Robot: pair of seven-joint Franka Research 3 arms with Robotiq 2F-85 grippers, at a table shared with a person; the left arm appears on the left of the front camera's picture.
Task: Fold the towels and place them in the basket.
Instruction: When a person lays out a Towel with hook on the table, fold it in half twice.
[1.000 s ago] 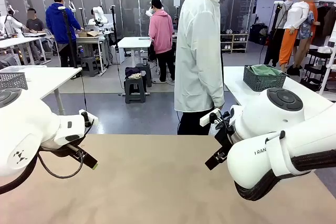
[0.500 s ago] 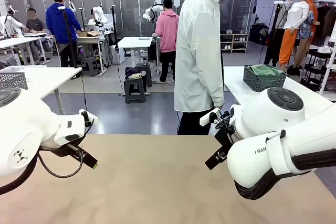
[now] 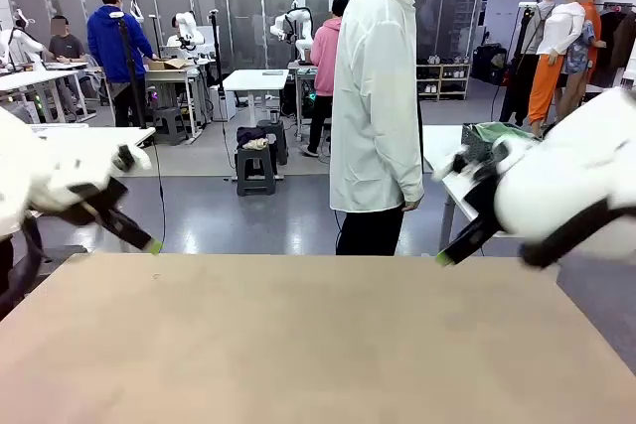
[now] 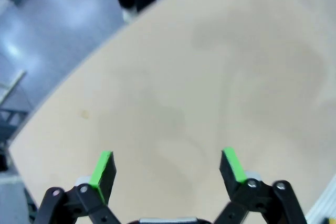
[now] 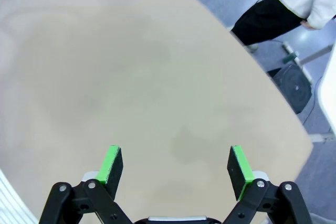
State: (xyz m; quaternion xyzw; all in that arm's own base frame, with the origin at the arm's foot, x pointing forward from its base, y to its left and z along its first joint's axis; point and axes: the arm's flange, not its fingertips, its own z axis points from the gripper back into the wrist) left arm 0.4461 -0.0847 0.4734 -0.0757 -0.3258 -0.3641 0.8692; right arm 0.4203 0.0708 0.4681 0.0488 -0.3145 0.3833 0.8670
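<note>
Your left pincer is hanging off the table's far left corner, raised above the top, with the green pad tip pointing down toward the table edge. In the left wrist view the left pincer is standing wide apart, gripping nothing, over bare tan table. Your right pincer is hanging off the table's far right corner, also raised and tilting down toward the edge. In the right wrist view the right pincer is spread wide too, with bare table under it. Both arms are showing blurred in the front view. A person in a white coat is standing at the table's far edge, side-on, with dark trousers. The green towel is lying well beyond the table's far right corner, on a white side table, peeking out just above your right arm. I cannot tell how it is sitting there, because the arm is covering the rest.
</note>
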